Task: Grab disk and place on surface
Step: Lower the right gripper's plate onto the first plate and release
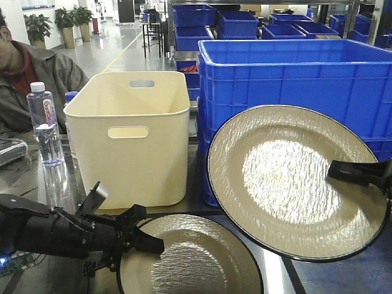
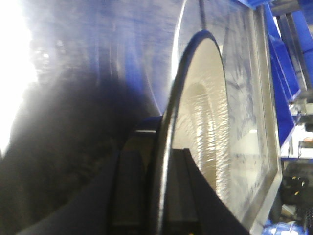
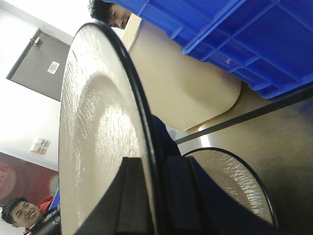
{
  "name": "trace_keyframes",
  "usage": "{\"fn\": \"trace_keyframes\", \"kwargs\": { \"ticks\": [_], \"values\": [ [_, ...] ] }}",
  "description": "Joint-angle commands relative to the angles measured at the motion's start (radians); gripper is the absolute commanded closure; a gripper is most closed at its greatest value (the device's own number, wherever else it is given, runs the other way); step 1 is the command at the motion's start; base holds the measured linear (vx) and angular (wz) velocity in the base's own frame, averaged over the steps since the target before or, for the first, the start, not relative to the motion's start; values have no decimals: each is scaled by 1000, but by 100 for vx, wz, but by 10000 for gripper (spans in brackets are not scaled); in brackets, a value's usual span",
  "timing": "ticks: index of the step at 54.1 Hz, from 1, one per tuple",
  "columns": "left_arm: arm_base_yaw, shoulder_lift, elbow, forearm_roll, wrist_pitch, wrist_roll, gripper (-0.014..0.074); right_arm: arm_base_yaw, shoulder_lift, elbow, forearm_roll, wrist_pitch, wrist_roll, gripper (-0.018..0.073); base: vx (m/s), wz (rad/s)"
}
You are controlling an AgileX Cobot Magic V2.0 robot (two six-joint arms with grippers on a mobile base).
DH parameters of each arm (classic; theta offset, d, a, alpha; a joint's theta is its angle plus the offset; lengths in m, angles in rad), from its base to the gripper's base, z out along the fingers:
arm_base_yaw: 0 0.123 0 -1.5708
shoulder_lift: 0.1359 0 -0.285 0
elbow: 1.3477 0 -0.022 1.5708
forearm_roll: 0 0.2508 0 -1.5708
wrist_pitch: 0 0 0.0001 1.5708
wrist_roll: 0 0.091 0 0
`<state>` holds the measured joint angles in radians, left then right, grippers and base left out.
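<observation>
Two disks in play, one per arm. Right gripper (image 1: 338, 170) clamped on the right rim of the raised disk (image 1: 288, 177); the right wrist view shows the rim pinched between both fingers, no gap. This disk hangs in the air, steeply tilted, its textured gold face turned toward the near-left, in front of the blue crate (image 1: 294, 79). Left gripper (image 1: 144, 240) closed on the left rim of the low disk (image 1: 190, 263), which is still held up and tilted at near centre, in front of the cream bin (image 1: 135, 141); the left wrist view confirms the rim sits between the fingers. The low disk does not yet rest fully on the surface (image 1: 355, 275). Key relation: the surface lies straight below the raised disk, and the right arm is the one carrying it. A narrow gap shows between the raised disk's lower rim and the low disk's right side in the front view; the real gap between them is unclear. Judgement: the low disk looks close to placed, so the step in hand is setting it down and releasing it with the left gripper. The raised disk's later move likely calls for levelling it face-up while coming down onto bare surface right of the low disk. Risk: rim clipping the low disk or the crate.
</observation>
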<state>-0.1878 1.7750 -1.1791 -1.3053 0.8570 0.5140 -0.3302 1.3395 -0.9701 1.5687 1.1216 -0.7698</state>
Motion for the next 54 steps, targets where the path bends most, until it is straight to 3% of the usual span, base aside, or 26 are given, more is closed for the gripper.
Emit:
{"fn": "trace_keyframes", "kwargs": {
  "ticks": [1,13,22,28,39,48,54],
  "values": [
    [-6,-46,-31,-106,19,-11,323,-3,-37,-33,143,48,-6,568,0,0],
    [-5,-45,-31,-99,7,31,98,-3,-37,-33,143,47,-9,568,0,0],
    [18,-49,-34,-88,-40,184,26,-3,-37,-33,136,44,-9,568,0,0],
    [64,-49,-34,-75,-49,260,27,-3,-37,-33,116,44,-16,568,0,0],
    [174,-69,-34,-40,-22,266,28,12,-37,-33,92,14,-19,568,0,0],
    [284,-151,-34,-14,26,280,64,140,-22,-33,38,-87,-54,568,0,0],
    [359,-242,-34,-14,89,302,204,246,13,-33,20,-184,-53,568,0,0]
  ]
}}
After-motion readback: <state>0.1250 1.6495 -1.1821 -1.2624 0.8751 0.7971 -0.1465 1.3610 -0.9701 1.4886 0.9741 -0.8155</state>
